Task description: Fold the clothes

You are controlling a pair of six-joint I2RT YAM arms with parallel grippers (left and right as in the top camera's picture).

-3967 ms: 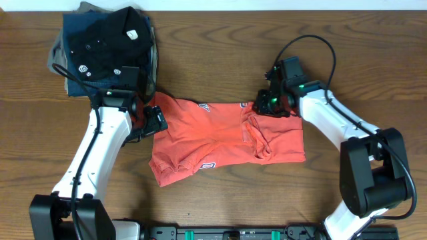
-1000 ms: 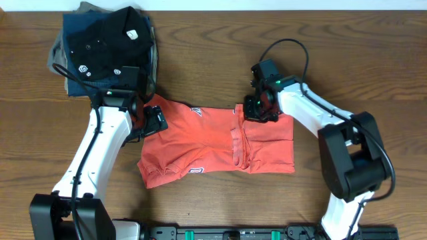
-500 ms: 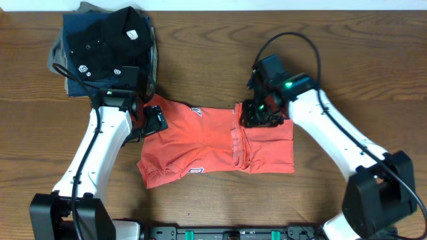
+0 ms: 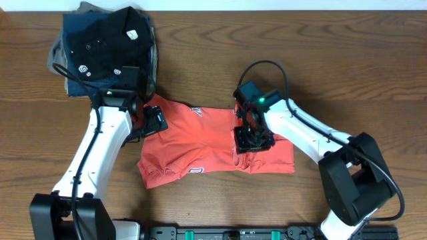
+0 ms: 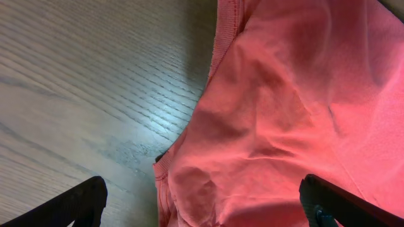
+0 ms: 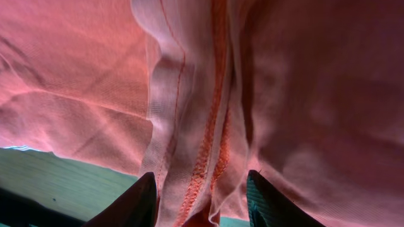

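The red-orange T-shirt (image 4: 200, 143) lies crumpled on the wooden table, its right part folded over along a hem that runs down the middle. Bits of white lettering (image 4: 198, 111) show at its top and bottom edges. My left gripper (image 4: 152, 122) is at the shirt's upper left edge. In the left wrist view (image 5: 202, 205) its jaws stand wide apart over the shirt (image 5: 297, 113). My right gripper (image 4: 252, 140) sits on the folded hem. In the right wrist view (image 6: 202, 202) its jaws are partly apart, straddling the bunched hem of the shirt (image 6: 303, 94).
A stack of folded garments (image 4: 107, 47) lies at the back left, a black shirt with small white logos on top of navy and khaki ones, just behind my left arm. Bare wooden table (image 4: 347, 53) surrounds the shirt.
The right part of the shirt was folded over to the left. In the last second my right gripper moved from the shirt's top edge down onto the middle hem. The left gripper stayed put.
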